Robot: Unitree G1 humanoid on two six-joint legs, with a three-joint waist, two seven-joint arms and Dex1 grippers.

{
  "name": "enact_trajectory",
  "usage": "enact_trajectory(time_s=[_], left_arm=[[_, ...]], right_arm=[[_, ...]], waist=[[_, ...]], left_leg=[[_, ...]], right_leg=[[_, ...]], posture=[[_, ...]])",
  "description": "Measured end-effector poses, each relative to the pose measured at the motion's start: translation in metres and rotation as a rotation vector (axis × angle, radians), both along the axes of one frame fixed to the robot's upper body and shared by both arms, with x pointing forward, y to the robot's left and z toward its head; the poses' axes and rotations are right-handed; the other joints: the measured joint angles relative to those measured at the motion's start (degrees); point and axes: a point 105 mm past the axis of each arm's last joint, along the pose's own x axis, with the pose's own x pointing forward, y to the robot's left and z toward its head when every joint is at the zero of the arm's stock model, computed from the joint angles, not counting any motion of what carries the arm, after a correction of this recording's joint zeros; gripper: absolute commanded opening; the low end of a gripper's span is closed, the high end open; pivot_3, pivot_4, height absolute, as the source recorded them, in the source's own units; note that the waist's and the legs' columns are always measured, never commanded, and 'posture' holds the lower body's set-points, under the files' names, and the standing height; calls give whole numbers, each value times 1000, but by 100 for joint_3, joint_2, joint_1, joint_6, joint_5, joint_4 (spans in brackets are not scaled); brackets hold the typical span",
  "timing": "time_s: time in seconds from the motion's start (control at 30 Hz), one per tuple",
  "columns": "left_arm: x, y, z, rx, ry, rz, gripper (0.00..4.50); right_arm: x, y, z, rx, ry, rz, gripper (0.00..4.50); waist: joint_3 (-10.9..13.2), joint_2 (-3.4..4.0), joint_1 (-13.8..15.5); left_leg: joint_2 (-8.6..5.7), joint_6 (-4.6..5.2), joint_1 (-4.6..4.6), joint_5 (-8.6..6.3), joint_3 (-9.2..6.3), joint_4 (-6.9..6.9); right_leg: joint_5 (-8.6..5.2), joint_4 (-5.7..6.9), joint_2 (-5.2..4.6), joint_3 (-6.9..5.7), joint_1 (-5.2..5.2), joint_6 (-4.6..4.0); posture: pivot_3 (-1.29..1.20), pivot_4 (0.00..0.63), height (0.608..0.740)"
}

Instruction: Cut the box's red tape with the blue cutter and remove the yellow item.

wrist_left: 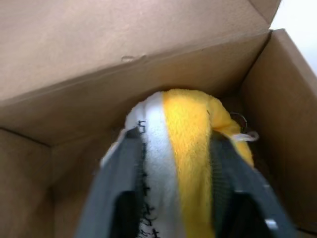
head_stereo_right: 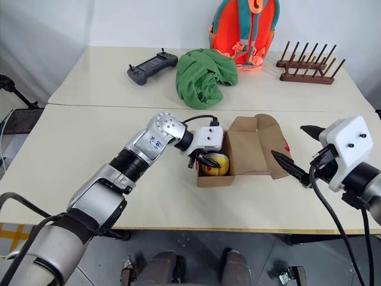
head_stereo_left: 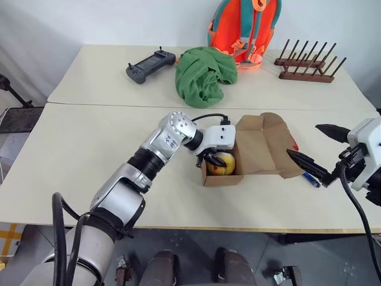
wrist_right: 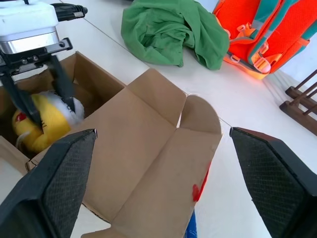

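The yellow item (head_stereo_left: 221, 163) sits inside the box (head_stereo_left: 250, 152), at the end nearest my left arm, white end showing in the left wrist view. The box lies open on the near desk (head_stereo_left: 89, 149), flaps folded out flat toward my right; a torn piece of the red tape (wrist_right: 199, 184) shows on the outer flap edge. I see the left arm stretched forward across the desk, wrist bent so the left tool (head_stereo_left: 209, 159) dips down into the box opening. Its two fingers (wrist_left: 124, 193) are narrowed around the yellow item, one against each side, pressed into the plush. I read that as a grip on it; the item rests low in the box.

Right arm is held up off the desk at my right, level, the right tool (head_stereo_right: 297, 150) pointing toward the box with its jaws spread wide and nothing between them. The blue cutter (head_stereo_left: 311, 179) lies on the desk just beside the outer flap, below the right tool.

Far desk: green cloth (head_stereo_left: 204, 74), black controller (head_stereo_left: 150, 65), orange backpack (head_stereo_left: 245, 30), wooden rack (head_stereo_left: 306, 63).
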Motion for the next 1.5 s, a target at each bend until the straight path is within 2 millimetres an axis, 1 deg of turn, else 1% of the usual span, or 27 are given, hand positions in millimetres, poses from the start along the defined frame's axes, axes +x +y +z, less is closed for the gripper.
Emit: enact_trajectory(time_s=[0.07,0.1,0.13,0.27,0.33,0.47,0.53,0.6,0.63,0.77,0.83,0.87,0.9,0.97,1.0,1.03,1.1,1.13,1.2,1.27,1.3,1.33,1.43,1.47,1.5], left_arm=[[1,0,3,-19,1,5,247],[1,0,5,-34,6,7,70],[2,0,8,-56,15,14,10],[3,-1,21,-144,30,28,9],[2,-3,38,-236,22,34,9],[-1,0,81,-460,11,39,9],[-1,4,93,-513,1,51,8],[2,11,100,-539,-4,83,8],[5,17,102,-543,-9,111,8],[20,59,111,-509,-73,256,8],[28,87,108,-469,-106,347,8],[33,106,101,-436,-118,414,8],[37,128,90,-396,-120,494,8],[42,165,63,-320,-110,633,8],[42,174,55,-302,-103,665,8],[41,189,43,-272,-98,714,8],[38,211,28,-246,-87,788,8],[38,218,25,-238,-89,813,8],[38,227,26,-231,-112,852,8],[39,235,35,-239,-157,892,722],[39,237,40,-250,-174,902,924],[38,239,45,-255,-185,909,1234],[35,239,53,-260,-197,910,2184],[34,239,56,-267,-198,911,2562],[32,241,58,-272,-199,913,2822]], right_arm=[[1,-2,0,4,1,-2,4500],[1,-2,0,5,4,-1,4500],[2,-3,0,7,7,1,4500],[2,0,5,6,-14,38,4500],[0,4,8,1,-28,77,4500],[-8,16,9,35,-39,196,4500],[-10,17,7,23,-27,219,4500],[-8,14,5,16,-15,218,4500],[-6,14,4,15,-8,219,4500],[-3,10,7,14,-10,222,4500],[-2,11,9,11,-15,236,4500],[-1,13,9,5,-8,250,4500],[1,14,7,3,4,259,4500],[5,11,5,9,20,256,4500],[7,10,4,10,22,256,4500],[10,12,4,15,28,268,4500],[16,15,4,13,29,295,4500],[18,17,3,11,32,306,4500],[23,21,3,7,38,328,4500],[27,24,4,2,36,353,4500],[29,24,4,1,39,358,4500],[31,24,4,-1,42,361,4500],[34,23,2,-10,53,370,4500],[34,23,2,-11,55,375,4500],[35,23,2,-12,54,378,4500]], waist=[[0,0,-2],[0,0,-3],[0,0,-3],[0,-1,7],[1,-1,6],[1,-1,-3],[1,-1,0],[1,-1,-5],[1,-1,-11],[1,0,-62],[-1,2,-93],[-1,2,-128],[-1,2,-155],[0,0,-162],[1,-1,-159],[2,-2,-159],[3,-4,-136],[4,-6,-122],[4,-7,-98],[4,-7,-94],[4,-7,-93],[4,-7,-96],[4,-7,-122],[4,-7,-138],[4,-7,-147]], left_leg=[[0,0,0,0,1,0],[0,1,-1,0,1,0],[0,1,-2,-1,2,-1],[-1,2,-4,-1,3,0],[0,2,-5,-1,3,-1],[-1,2,-3,-1,4,-1],[-1,2,-1,-1,4,1],[-2,2,-1,-1,7,4],[-1,2,2,-1,9,5],[2,0,11,0,13,-4],[1,0,13,0,15,-6],[2,0,15,0,15,-8],[2,0,17,0,16,-9],[2,0,17,0,17,-8],[2,-1,16,0,17,-7],[3,-1,15,0,18,-5],[4,-1,11,0,14,-2],[4,-1,8,0,12,0],[5,-1,6,0,10,3],[2,-1,6,0,12,3],[2,-1,6,-1,11,1],[1,-2,6,-1,13,-1],[2,-3,8,-1,13,-3],[2,-3,7,-1,13,-3],[2,-4,8,-1,14,-3]], right_leg=[[0,0,0,1,-1,0],[0,0,0,1,-2,0],[0,0,0,1,-3,0],[0,-2,0,1,-4,0],[0,-3,0,0,-5,1],[1,-1,0,1,-4,2],[2,-1,0,2,-2,3],[2,1,0,5,-2,4],[2,4,0,8,-2,4],[2,6,4,14,-3,4],[2,6,4,16,-3,4],[2,6,4,17,-3,4],[2,6,4,18,-3,4],[2,6,4,21,-4,4],[2,6,4,22,-4,4],[2,6,4,22,-4,4],[2,5,3,21,-3,4],[2,5,3,20,-3,4],[3,4,3,22,-3,5],[3,4,3,22,-4,6],[3,4,3,20,-3,6],[3,5,3,20,-4,6],[3,7,3,18,-6,6],[3,7,4,17,-6,6],[3,7,4,17,-6,6]], posture=[[0,150,740],[0,150,740],[0,150,740],[0,150,740],[0,150,740],[0,150,740],[0,150,740],[0,150,740],[0,150,740],[0,150,740],[0,150,740],[0,150,740],[0,150,740],[0,150,740],[0,150,740],[0,150,740],[0,150,740],[0,150,740],[0,150,740],[0,150,740],[0,150,740],[0,150,740],[0,150,740],[0,150,740],[0,150,740]])
